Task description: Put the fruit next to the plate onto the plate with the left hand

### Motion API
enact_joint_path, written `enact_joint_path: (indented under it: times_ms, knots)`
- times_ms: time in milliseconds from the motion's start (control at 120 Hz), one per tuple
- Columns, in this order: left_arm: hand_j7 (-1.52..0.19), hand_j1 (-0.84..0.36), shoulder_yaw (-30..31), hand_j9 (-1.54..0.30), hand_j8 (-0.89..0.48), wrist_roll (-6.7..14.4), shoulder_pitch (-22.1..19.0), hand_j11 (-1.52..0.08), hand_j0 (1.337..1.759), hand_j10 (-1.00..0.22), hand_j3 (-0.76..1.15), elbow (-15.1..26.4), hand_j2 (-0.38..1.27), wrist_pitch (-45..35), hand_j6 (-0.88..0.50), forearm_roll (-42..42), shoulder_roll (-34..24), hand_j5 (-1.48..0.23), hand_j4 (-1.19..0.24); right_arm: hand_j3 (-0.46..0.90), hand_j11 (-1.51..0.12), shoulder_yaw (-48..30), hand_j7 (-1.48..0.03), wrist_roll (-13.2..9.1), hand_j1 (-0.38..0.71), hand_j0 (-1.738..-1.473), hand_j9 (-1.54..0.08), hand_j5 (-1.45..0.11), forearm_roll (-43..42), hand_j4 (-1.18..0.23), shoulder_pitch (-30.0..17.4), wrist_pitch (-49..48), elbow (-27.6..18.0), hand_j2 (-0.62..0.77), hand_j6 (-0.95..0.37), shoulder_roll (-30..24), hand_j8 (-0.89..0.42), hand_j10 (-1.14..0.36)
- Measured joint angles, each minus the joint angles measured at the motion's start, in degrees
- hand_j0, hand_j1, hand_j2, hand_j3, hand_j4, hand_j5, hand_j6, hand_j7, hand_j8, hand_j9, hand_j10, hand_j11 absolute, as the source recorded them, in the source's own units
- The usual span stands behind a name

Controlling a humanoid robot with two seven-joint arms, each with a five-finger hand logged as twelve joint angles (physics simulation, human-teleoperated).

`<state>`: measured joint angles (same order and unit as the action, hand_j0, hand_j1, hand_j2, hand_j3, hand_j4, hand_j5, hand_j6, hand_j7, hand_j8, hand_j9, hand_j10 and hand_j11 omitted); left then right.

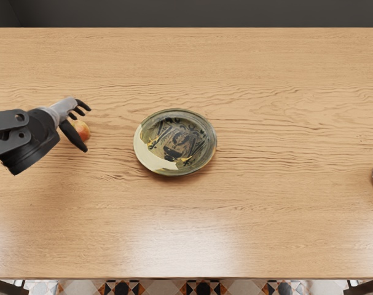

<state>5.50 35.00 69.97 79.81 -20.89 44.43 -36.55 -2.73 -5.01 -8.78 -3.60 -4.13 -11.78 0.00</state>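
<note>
On the table, left of the plate, we see the small round red-and-yellow fruit lying on the wood, apart from the round ceramic plate with a cream rim and dark patterned centre. The left hand reaches in from the left edge, its dark fingers spread past the fruit's far side and its thumb lying across the near side. The hand is loosely open and has not closed on the fruit. The light wooden table stretches wide around them.
</note>
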Motion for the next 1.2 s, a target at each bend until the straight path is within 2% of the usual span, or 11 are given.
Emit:
enact_joint_path:
  times_ms: [33, 142, 367, 433, 533, 875, 1075, 1200]
  knots:
    - [-0.38, 0.0, 0.1, -0.38, -0.24, 0.0, -0.2, -0.38, 1.658, -0.26, 0.0, -0.6, 0.06, 0.0, -0.3, 0.2, 1.2, -0.38, -0.3, 0.0, -0.02, 0.0, -0.02, 0.0, -0.33, -1.658, -0.02, -0.02, 0.0, -0.02, 0.0, 0.0, 0.0, 0.0, -0.02, 0.0, -0.02, -0.02]
    - [-0.39, -0.01, 0.3, -0.39, -0.28, 0.0, -0.3, -0.4, 1.658, -0.33, 0.0, -1.9, 0.07, -0.2, -0.32, 1.2, 1.7, -0.39, -0.32, 0.0, -0.02, 0.0, -0.02, 0.0, -0.33, -1.658, -0.02, -0.02, 0.0, -0.02, 0.0, 0.0, 0.0, 0.0, -0.02, 0.0, -0.02, -0.02]
    - [-0.43, -0.04, 0.4, -0.43, -0.32, 0.0, -0.7, -0.43, 1.658, -0.34, 0.0, -4.2, 0.07, -0.6, -0.34, 1.8, 1.8, -0.43, -0.33, 0.0, -0.02, 0.0, -0.02, 0.0, -0.33, -1.658, -0.02, -0.02, 0.0, -0.02, 0.0, 0.0, 0.0, 0.0, -0.02, 0.0, -0.02, -0.02]
    - [-0.43, -0.05, 0.4, -0.43, -0.33, 0.0, -1.0, -0.44, 1.658, -0.34, 0.0, -5.6, 0.07, -0.6, -0.34, 2.0, 3.9, -0.43, -0.34, 0.0, -0.02, 0.0, -0.02, 0.0, -0.33, -1.658, -0.02, -0.02, 0.0, -0.02, 0.0, 0.0, 0.0, 0.0, -0.02, 0.0, -0.02, -0.02]
    - [-0.44, -0.06, 0.5, -0.44, -0.34, 0.0, -1.1, -0.44, 1.658, -0.35, 0.0, -6.9, 0.07, -0.6, -0.35, 2.8, 4.1, -0.44, -0.34, 0.0, -0.02, 0.0, -0.02, 0.0, -0.33, -1.658, -0.02, -0.02, 0.0, -0.02, 0.0, 0.0, 0.0, 0.0, -0.02, 0.0, -0.02, -0.02]
    - [-0.52, -0.13, 0.5, -0.52, -0.4, 0.0, -3.2, -0.52, 1.658, -0.4, 0.0, -8.7, 0.08, -2.6, -0.4, 5.1, 5.9, -0.52, -0.4, 0.0, -0.02, 0.0, -0.02, 0.0, -0.33, -1.658, -0.02, -0.02, 0.0, -0.02, 0.0, 0.0, 0.0, 0.0, -0.02, 0.0, -0.02, -0.02]
    - [-0.62, -0.23, 0.5, -0.63, -0.49, 0.0, -3.5, -0.63, 1.658, -0.48, 0.0, -8.9, 0.1, -3.0, -0.49, 5.5, 6.1, -0.62, -0.48, 0.0, -0.02, 0.0, -0.02, 0.0, -0.33, -1.658, -0.02, -0.02, 0.0, -0.02, 0.0, 0.0, 0.0, 0.0, -0.02, 0.0, -0.02, -0.02]
    - [-0.67, -0.25, 0.4, -0.69, -0.47, 0.0, -4.1, -0.69, 1.655, -0.52, 0.0, -9.7, 0.13, -3.1, -0.52, 6.0, 7.0, -0.66, -0.54, 0.0, -0.02, 0.0, -0.02, 0.0, -0.33, -1.658, -0.02, -0.02, 0.0, -0.02, 0.0, 0.0, 0.0, 0.0, -0.02, 0.0, -0.02, -0.02]
